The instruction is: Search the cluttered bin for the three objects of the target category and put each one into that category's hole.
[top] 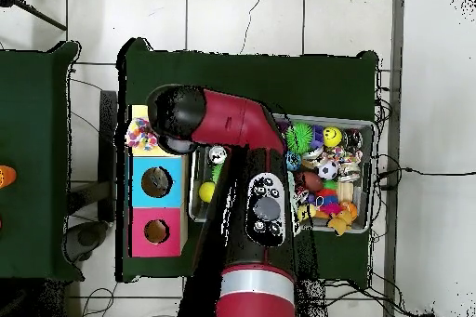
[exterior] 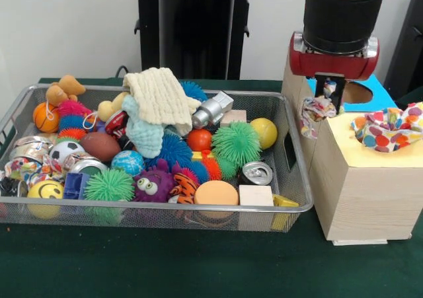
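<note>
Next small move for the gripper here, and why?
Probably carry over the yellow box top and release. The gripper holds a patterned cloth just short of the hole, where a polka-dot cloth already sits, so cloth seems to be the target category.

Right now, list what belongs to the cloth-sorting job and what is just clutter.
Job: gripper holding patterned cloth; spotted cloth in yellow-topped box; cream cloth, pale blue cloth in bin.
Clutter: green spiky ball, drink can, yellow ball, soccer ball, purple monster toy.
</note>
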Available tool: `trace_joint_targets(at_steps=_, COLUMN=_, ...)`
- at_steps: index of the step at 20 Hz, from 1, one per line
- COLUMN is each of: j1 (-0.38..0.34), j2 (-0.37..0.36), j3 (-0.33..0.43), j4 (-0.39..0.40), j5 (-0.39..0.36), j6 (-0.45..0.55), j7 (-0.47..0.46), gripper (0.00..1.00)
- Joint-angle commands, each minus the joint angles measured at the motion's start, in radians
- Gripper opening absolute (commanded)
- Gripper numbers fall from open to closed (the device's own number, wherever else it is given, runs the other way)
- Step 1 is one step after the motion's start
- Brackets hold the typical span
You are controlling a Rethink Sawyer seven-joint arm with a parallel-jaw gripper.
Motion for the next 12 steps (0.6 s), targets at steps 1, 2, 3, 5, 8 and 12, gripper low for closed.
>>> trace_joint_targets(at_steps=1, j1=-0.027, j2=-0.043, j3=0.061, j4=-0.006, j5=-0.165, j6=0.078, j7=-0.166, gripper=0.0)
trace_joint_targets(at_steps=2, j1=-0.029, j2=-0.046, j3=0.062, j4=0.0, j5=-0.163, j6=0.071, j7=-0.16, gripper=0.0)
trace_joint_targets(at_steps=3, j1=-0.03, j2=-0.048, j3=0.065, j4=-0.004, j5=-0.167, j6=0.076, j7=-0.154, gripper=0.0)
trace_joint_targets(at_steps=5, j1=-0.028, j2=-0.055, j3=0.072, j4=-0.018, j5=-0.176, j6=0.096, j7=-0.14, gripper=0.0)
trace_joint_targets(at_steps=8, j1=-0.01, j2=-0.102, j3=0.078, j4=-0.062, j5=-0.189, j6=0.184, j7=-0.107, gripper=0.0)
trace_joint_targets(at_steps=12, j1=0.019, j2=-0.146, j3=0.072, j4=-0.163, j5=-0.203, j6=0.34, j7=-0.047, gripper=0.0)
